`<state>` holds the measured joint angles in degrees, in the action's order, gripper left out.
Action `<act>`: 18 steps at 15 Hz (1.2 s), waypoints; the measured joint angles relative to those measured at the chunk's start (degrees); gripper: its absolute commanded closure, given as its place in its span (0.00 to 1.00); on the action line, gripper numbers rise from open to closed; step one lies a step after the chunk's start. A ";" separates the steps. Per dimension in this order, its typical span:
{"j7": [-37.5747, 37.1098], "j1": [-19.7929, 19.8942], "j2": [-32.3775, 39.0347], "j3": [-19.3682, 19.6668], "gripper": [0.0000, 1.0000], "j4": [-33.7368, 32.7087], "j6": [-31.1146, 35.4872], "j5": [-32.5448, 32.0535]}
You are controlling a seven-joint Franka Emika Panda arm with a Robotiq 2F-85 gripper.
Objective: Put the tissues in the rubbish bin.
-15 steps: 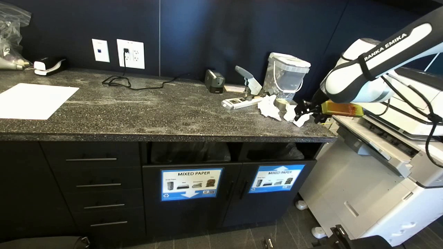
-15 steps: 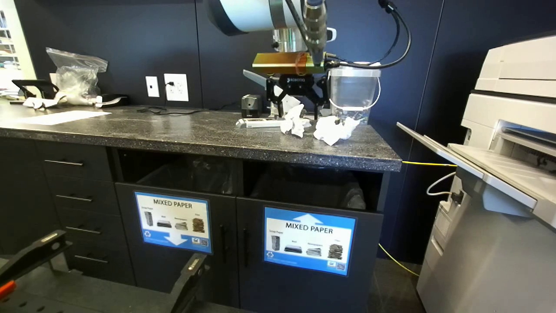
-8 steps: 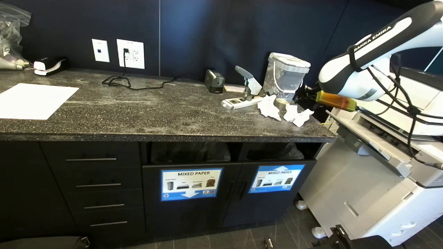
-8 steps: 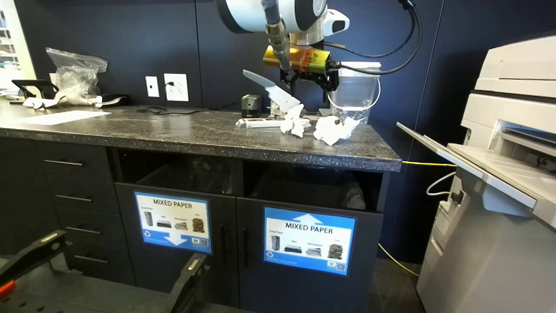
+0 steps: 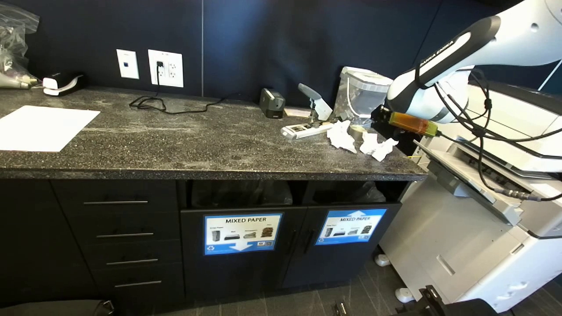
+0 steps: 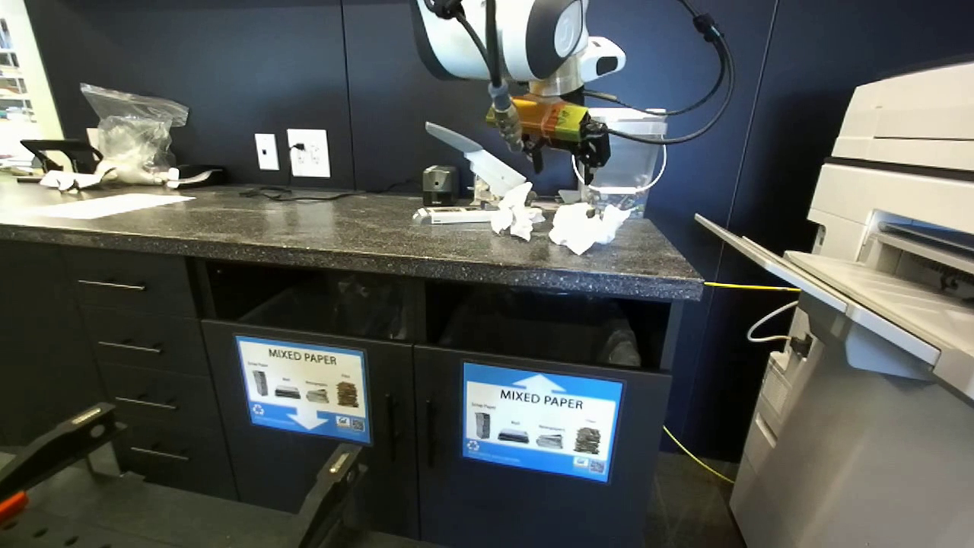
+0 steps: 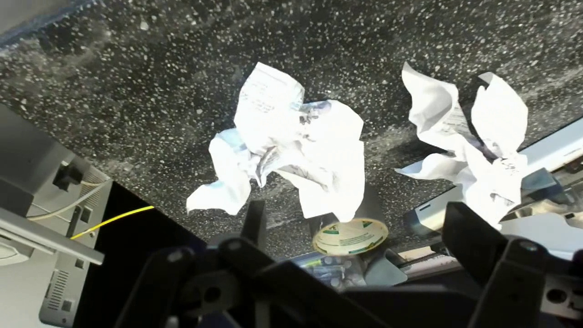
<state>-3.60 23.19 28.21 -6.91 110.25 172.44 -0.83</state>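
Observation:
Two crumpled white tissues show on the dark counter near its end: one tissue [image 6: 586, 227] closer to the corner, the other tissue [image 6: 515, 213] beside the stapler. In the wrist view they appear as a wide wad [image 7: 291, 146] and a second wad [image 7: 478, 146] with upturned flaps. My gripper [image 6: 563, 170] hangs above and behind them, tilted, touching neither. Its jaws stand wide apart in the wrist view, where the gripper [image 7: 357, 207] holds nothing. The rubbish bin [image 6: 533, 502] is the dark compartment under the counter, with a slot above its bright-blue label.
A tape roll [image 7: 350, 237] stands against the wide wad. Close by are a raised long-arm stapler [image 6: 487, 171], a clear bucket [image 6: 624, 164] and a sharpener [image 6: 440, 186]. A similar panel [image 6: 304, 472] with a paler label adjoins the bin. A printer [image 5: 443, 228] flanks the counter's end.
My gripper has risen from low behind the tissues, tilting and turning, and shifted towards the bucket. Both wads lie where they were. The jaws stay open.

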 measured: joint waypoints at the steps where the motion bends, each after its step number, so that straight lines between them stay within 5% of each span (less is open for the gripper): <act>1: -1.01 -3.15 1.13 3.50 0.00 -1.70 -1.15 0.08; 4: -5.03 -10.94 5.02 12.18 0.00 -7.25 -7.04 0.08; 7: -8.41 -14.94 8.99 16.48 0.00 -12.52 -12.82 0.08; 18: -15.36 -16.19 17.63 19.85 0.00 -24.77 -21.79 0.08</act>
<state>-18.96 7.00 45.84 12.95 85.48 150.65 -0.75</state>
